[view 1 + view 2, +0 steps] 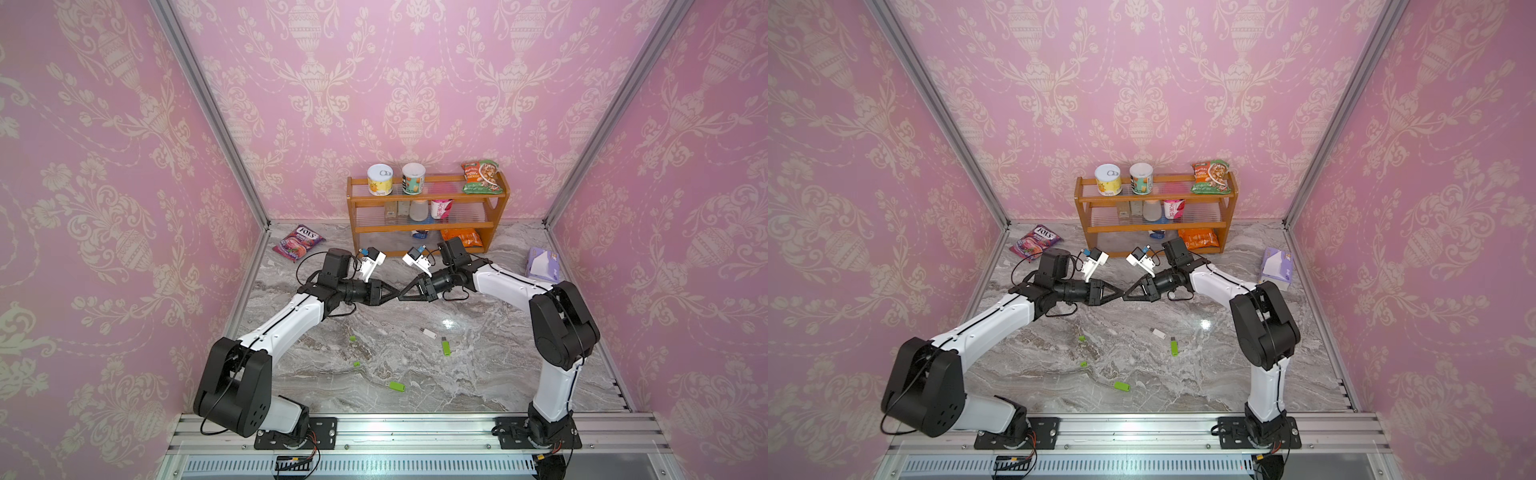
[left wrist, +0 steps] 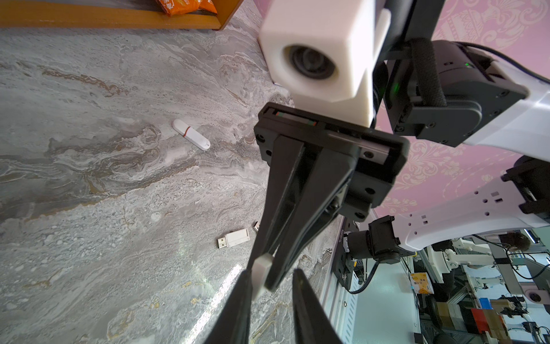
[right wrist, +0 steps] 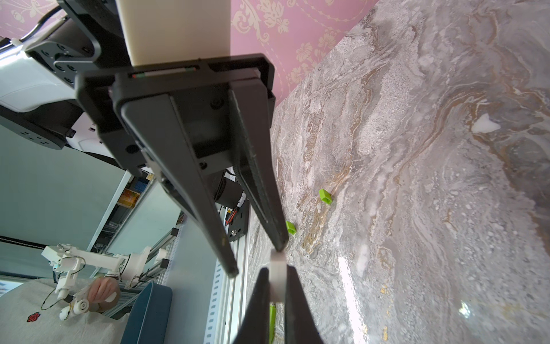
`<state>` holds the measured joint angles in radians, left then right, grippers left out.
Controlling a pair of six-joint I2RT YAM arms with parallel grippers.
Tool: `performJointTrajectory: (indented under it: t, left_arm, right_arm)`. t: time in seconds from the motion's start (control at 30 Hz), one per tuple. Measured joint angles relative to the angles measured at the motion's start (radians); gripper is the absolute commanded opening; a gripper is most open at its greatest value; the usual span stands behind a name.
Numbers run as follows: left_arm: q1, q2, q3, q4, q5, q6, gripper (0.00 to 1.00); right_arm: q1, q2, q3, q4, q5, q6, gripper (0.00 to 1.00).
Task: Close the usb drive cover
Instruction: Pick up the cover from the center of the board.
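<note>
Right gripper point(image 2: 263, 274): we see its jaws closed on a small white piece point(image 3: 278, 277), held above the marble table point(image 1: 478, 374). We cannot tell whether it is a cover or a drive body.
Left gripper point(image 3: 256, 259): jaws slightly apart with nothing between them. One fingertip point(image 3: 279, 245) lies against the white piece.
Meeting point: in both top views the two grippers stand tip to tip in front of the wooden shelf point(image 1: 415, 228).
White USB drive point(image 2: 233, 238): on the table, uncovered, metal plug bare.
Capped white drive point(image 2: 190, 134): on the table apart from it, cover on.
Far green drive point(image 1: 446, 347): uncovered, near the white USB drive.
Near green drive point(image 1: 397, 386): uncovered, toward the front rail.
Green covers: we note one green cover point(image 1: 353, 338) and another green cover point(image 1: 356, 363), both loose on the table.
</note>
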<state>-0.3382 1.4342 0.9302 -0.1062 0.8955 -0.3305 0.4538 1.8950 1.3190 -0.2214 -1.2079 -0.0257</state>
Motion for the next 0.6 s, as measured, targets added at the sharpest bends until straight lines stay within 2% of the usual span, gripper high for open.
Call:
performJointTrajectory:
  t: [0.2, 0.5, 0.6]
  left_arm:
    - [-0.005, 0.0, 0.006, -0.015, -0.015, 0.0, 0.28]
    - [-0.005, 0.001, 0.009, -0.011, -0.01, 0.0, 0.2]
    - [-0.005, 0.001, 0.009, 0.001, -0.002, 0.0, 0.27]
  right_arm:
    - [0.0, -0.007, -0.002, 0.003, 0.0, 0.0, 0.0]
    - [0.0, -0.009, -0.003, 0.026, -0.018, 0.011, 0.0]
    - [-0.002, -0.009, -0.009, 0.064, -0.031, 0.042, 0.0]
